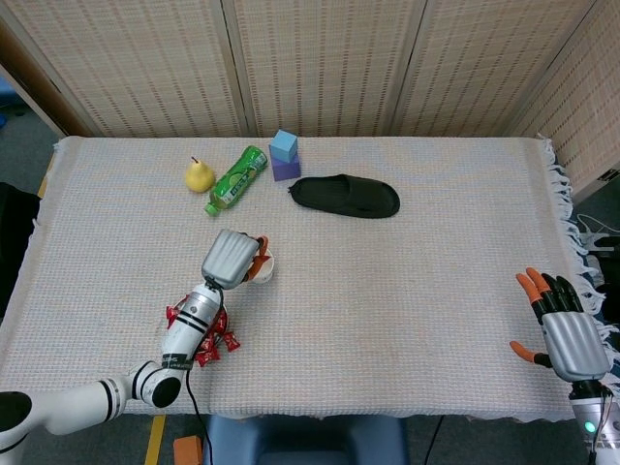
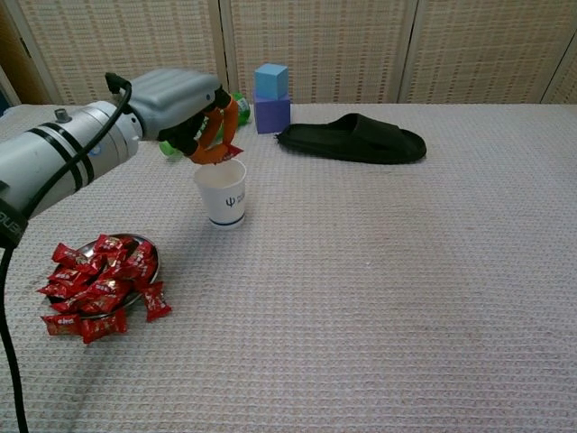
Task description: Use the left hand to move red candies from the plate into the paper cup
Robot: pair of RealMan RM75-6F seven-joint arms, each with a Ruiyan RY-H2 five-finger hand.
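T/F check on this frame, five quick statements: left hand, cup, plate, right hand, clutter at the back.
1. The left hand pinches a red candy just above the paper cup. True.
2. The paper cup lies tipped on its side. False: it stands upright, mouth up.
3. The plate has no candies left. False: a heap of red candies is on it, some spilled beside it.
4. The right hand holds nothing, fingers spread. True.
5. The blue cube sits on the slipper. False: it sits on the purple block, beside the slipper.
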